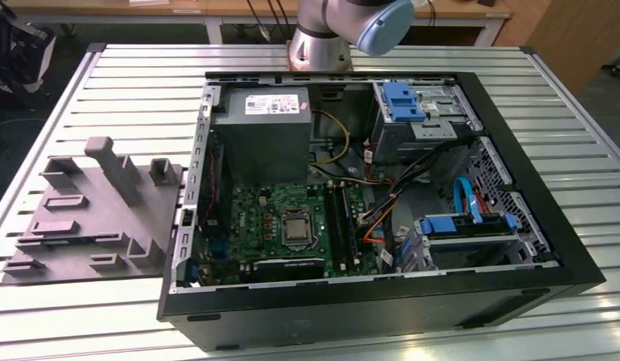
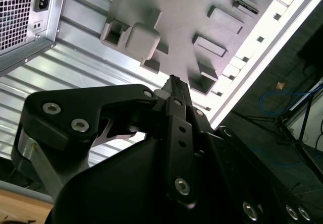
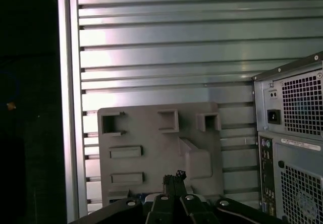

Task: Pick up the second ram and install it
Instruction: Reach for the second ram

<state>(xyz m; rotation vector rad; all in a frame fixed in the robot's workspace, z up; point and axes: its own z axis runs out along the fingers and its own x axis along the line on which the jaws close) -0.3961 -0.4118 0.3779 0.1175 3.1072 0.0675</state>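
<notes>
One gripper [image 3: 174, 177]; one gray holder block [image 3: 146, 163] ahead of it; one open computer case [image 1: 390, 308] beside that, holding one motherboard [image 1: 275, 218], two blue brackets [image 1: 400, 101].

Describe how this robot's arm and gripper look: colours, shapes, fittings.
The arm is a round silver-grey metal tube with a light blue cap on its joint. In the second wrist view the gripper is matt black. It is built of flat linked bars pinned with round silver screws and tapers to a narrow tip.
</notes>
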